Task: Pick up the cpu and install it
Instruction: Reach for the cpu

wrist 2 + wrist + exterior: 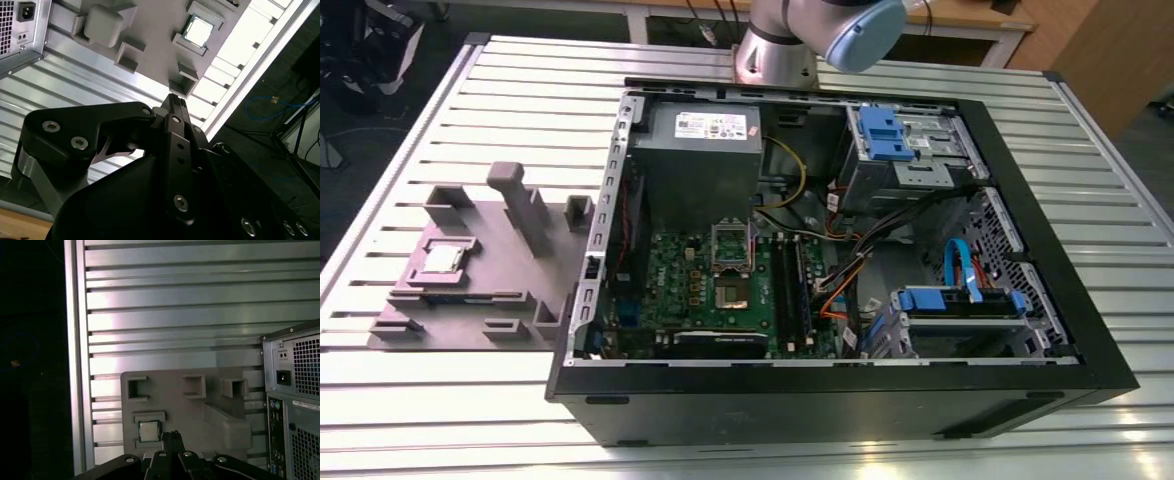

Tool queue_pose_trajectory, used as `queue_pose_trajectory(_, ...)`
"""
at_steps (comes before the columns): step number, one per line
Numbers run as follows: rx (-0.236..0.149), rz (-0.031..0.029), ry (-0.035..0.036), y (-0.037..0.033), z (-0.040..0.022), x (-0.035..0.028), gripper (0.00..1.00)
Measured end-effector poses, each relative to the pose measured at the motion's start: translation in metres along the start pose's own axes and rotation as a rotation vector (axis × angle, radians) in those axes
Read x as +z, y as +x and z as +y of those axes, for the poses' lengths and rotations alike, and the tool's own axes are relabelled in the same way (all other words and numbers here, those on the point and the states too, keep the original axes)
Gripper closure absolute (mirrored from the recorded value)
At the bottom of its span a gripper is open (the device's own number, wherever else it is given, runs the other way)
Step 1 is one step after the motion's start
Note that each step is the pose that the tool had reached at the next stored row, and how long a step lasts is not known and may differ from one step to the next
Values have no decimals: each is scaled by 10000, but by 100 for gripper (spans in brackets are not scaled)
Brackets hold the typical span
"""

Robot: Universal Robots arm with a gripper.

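A: Where was the cpu?

B: Flat in a square pocket of the grey holder, silver top up. The holder lay on the slatted table, just beside the open computer case, on the exterior view's left of it. Chip was outside the case, well apart from the board.

A: Gripper?

B: Both wrist views looked down past it at the holder. The gripper hung over the holder, apart from the cpu, holding nothing. Fingers were pressed together at the tips. Couldn't tell its height above the chip from those angles.

A: Socket?

B: The board lay flat inside the case. The socket was a dark square near the board's middle, its metal frame standing open. Cables covered the board's edge on the exterior view's right.

A: Anything cut off?

B: The arm was cropped by the top edge of the exterior view: just a grey joint with a blue cap, behind the case. In the first wrist view the gripper's black body hid the holder's nearest edge.
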State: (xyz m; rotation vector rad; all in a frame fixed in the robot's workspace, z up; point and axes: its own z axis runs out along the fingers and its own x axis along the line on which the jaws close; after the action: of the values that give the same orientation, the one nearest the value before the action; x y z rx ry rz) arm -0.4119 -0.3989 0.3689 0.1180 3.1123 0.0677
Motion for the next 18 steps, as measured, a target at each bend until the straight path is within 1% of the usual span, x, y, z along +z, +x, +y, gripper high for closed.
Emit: queue_pose_trajectory(18, 0, 0, 0, 74, -6, 10, 90)
